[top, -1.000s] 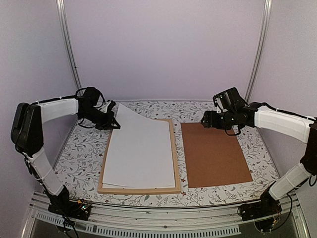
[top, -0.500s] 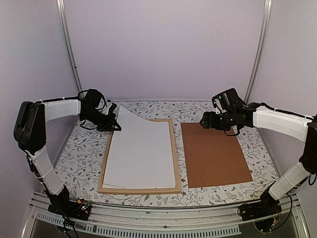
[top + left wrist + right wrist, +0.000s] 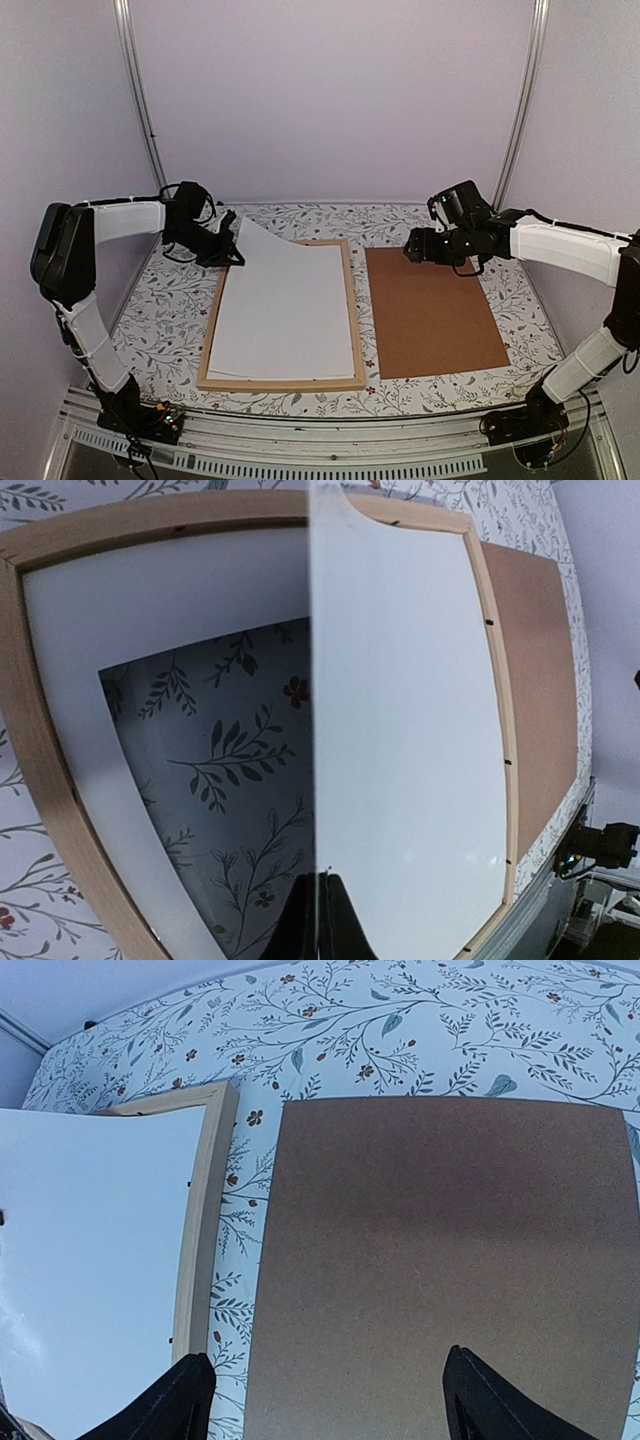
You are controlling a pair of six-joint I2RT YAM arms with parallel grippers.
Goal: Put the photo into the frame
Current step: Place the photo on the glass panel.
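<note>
1. Grip: my left claw [image 3: 233, 253] is clamped tight on the far-left corner of the photo [image 3: 285, 310], and the wrist view shows the sheet edge-on between the fingers. My right claw [image 3: 412, 243] stands wide open and holds nothing, hovering over the far end of the board [image 3: 435, 310].
2. Photo: it lies white side up over the frame [image 3: 280, 383]. Its near part rests inside the rails, and the pinched corner is lifted and curled above the far rail. No printed face shows in any view.
3. Under the lifted corner the mat [image 3: 150, 610] sits in the frame, with the table's [image 3: 160, 320] floral cloth visible through its cut-out.
4. Step in hand, as I judge it: seat the raised corner. I should lower it slowly, with the far edge parallel to the far rail and inside it, and let go only once the corner lies flat on the mat. Any sideways pull risks sliding the near end up onto a rail.
5. Edges: the photo's right edge runs just inside the right rail. The near-left rail shows bare, as does the far-left rail, but the sheet is lifted, so I cannot tell the fit there.
6. Room: floral cloth shows left of the frame and beyond its far rail, giving my left arm space to withdraw. A narrow strip of cloth separates the frame from the board.
</note>
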